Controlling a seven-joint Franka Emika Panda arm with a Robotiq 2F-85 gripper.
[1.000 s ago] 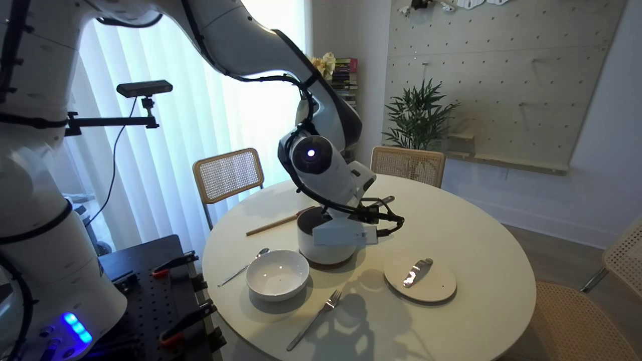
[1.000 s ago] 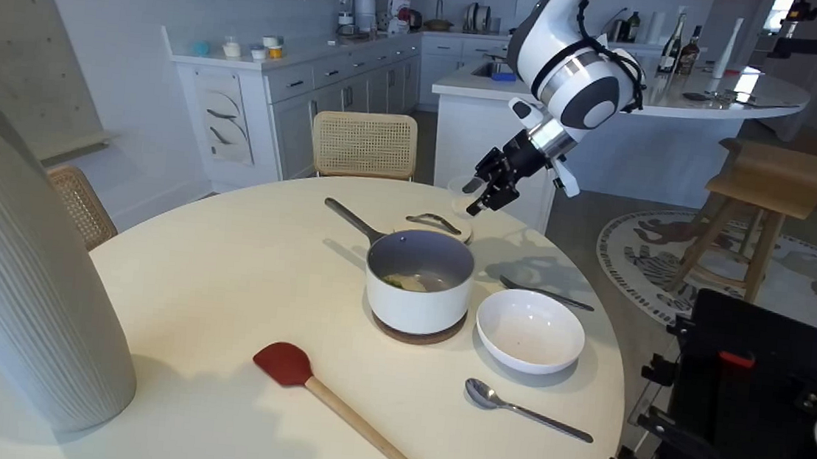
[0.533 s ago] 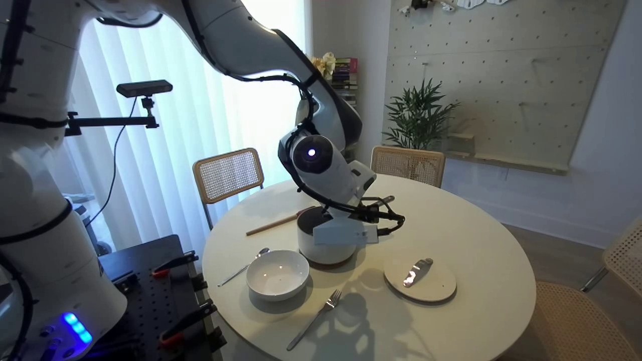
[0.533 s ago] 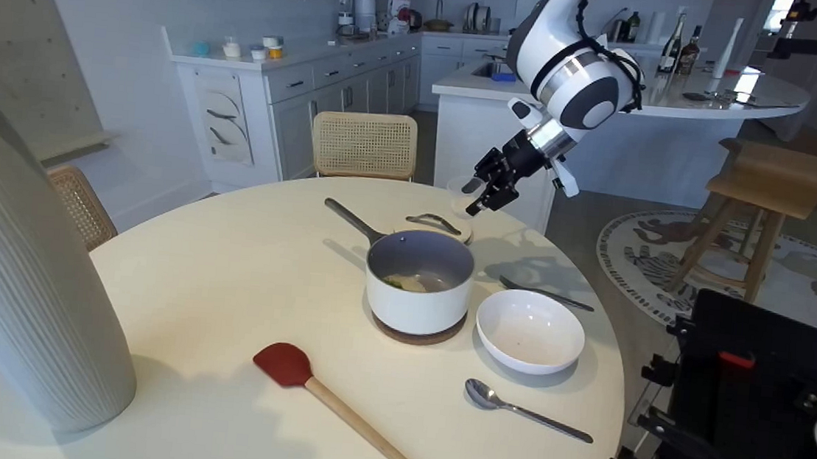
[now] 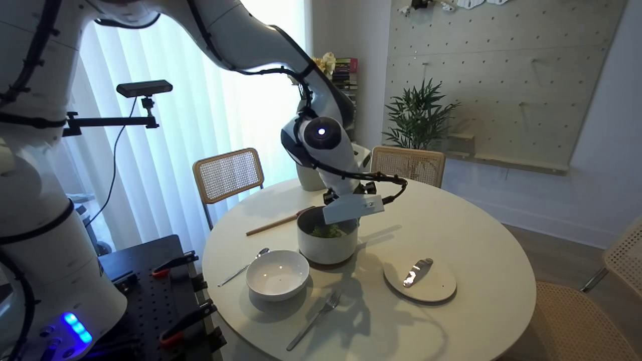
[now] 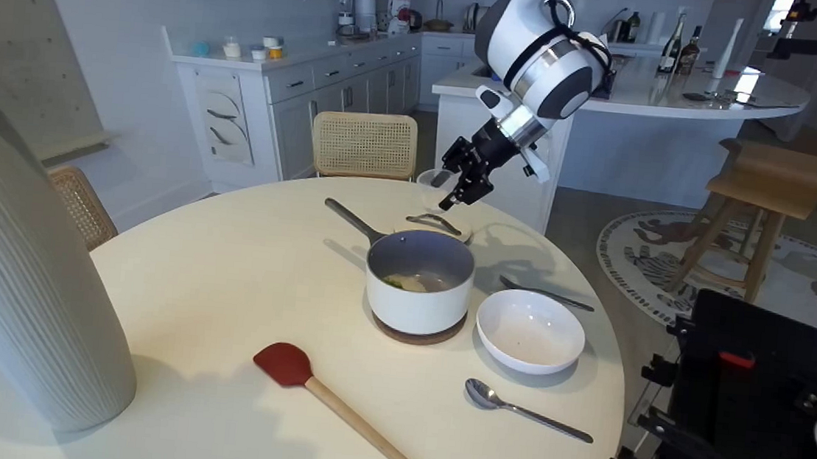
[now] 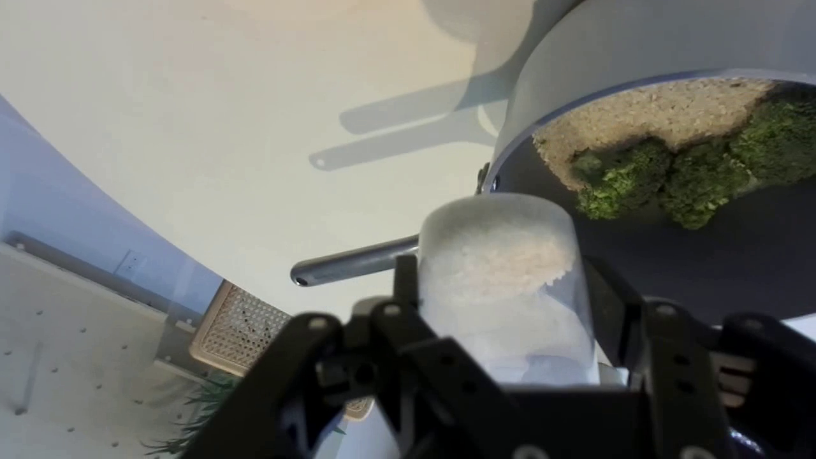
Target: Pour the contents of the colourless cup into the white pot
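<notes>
The two black fingers (image 7: pixel 615 312) are drawn in on either side of a short, colourless see-through cup (image 7: pixel 497 299), gripping it up in the air. Pale grains (image 7: pixel 523 264) show through its wall, so to my eye the pour isn't finished. How far it leans, I honestly can't make out.

Close by is the round white pot (image 6: pixel 416 308), with tan grain (image 7: pixel 663 108) and green florets (image 7: pixel 701 182) down in its dark inside. In the wrist view the cup cuts across the pot's edge near the long grey handle (image 7: pixel 354 261); whether its mouth is over the pot or just short of it, I can't tell.

That's my worry. Tip too soon and the contents would land on the handle or the round cream table (image 5: pixel 461 230). Come in too low and the cup could knock the rim and shove the pot on its brown round trivet (image 6: pixel 417 340). Such a smooth wall might slip or twist between the fingers as they turn, and if it's thin plastic, a hard squeeze could buckle it. A tip thrown wide might scatter some into the glossy white bowl (image 6: pixel 529 332) just beside the pot. Around these lie a silver fork (image 5: pixel 316 321) and a pale round lid (image 5: pixel 436 283), which strays might reach too.
</notes>
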